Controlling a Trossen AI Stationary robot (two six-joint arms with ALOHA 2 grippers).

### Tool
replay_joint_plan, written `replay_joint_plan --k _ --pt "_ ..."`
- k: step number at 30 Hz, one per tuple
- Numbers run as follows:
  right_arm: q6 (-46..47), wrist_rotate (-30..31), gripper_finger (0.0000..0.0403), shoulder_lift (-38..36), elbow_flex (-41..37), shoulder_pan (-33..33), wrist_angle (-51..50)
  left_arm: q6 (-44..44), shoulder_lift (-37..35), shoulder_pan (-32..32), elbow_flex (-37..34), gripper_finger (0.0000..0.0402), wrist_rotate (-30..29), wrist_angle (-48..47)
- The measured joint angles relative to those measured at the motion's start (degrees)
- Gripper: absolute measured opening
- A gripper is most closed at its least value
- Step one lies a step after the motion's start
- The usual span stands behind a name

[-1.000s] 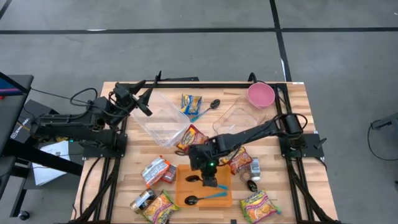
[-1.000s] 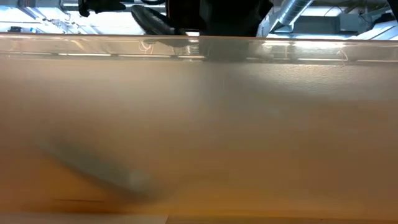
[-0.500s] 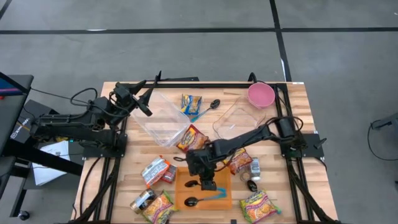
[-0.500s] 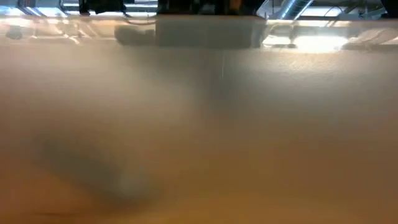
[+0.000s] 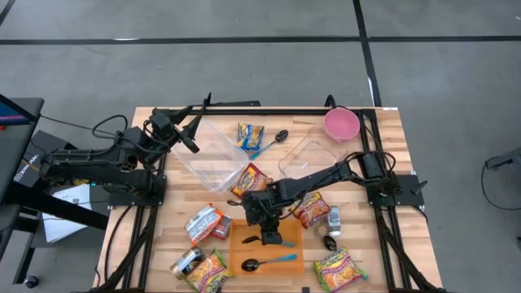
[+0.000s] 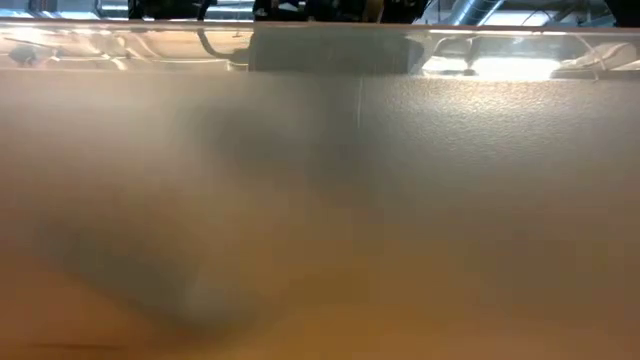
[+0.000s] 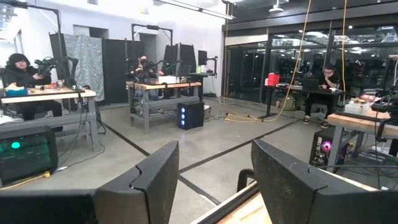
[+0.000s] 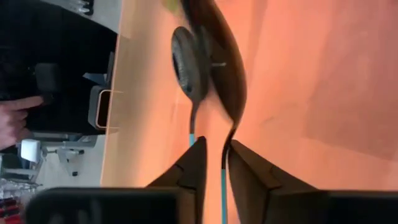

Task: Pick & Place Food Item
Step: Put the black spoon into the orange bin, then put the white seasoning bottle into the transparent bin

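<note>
R gripper (image 5: pixel 271 237) lowered over orange tray (image 5: pixel 241 254), near-centre table; fingers slightly parted astride black spoon (image 8: pixel 191 68), nothing gripped. Spoon best left flat, lift kept vertical. L gripper (image 5: pixel 193 140) parked far-left, half open, empty.

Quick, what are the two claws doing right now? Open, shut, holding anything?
Left gripper: open, holding nothing, raised at the table's far left.
Right gripper: over the orange tray, fingers narrowly parted around a spoon's blue handle.
</note>
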Motion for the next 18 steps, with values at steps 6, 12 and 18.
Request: replay_joint_plan --k 6,12,18 --pt "1.49 -1.7 0.0128 -0.04 0.02 -0.9 -0.16 -0.02 0.0 0.0 0.0 0.0195 -0.02 0.0" --pt "1.48 0.74 0.0154 -0.09 1.7 -2.19 -3.64 -0.03 0.0 0.0 0.0 0.0195 -0.02 0.0" --pt "0.72 1.67 0.0146 -0.09 3.88 -4.1 -5.66 -0.07 0.0 0.0 0.0 0.0195 -0.02 0.02"
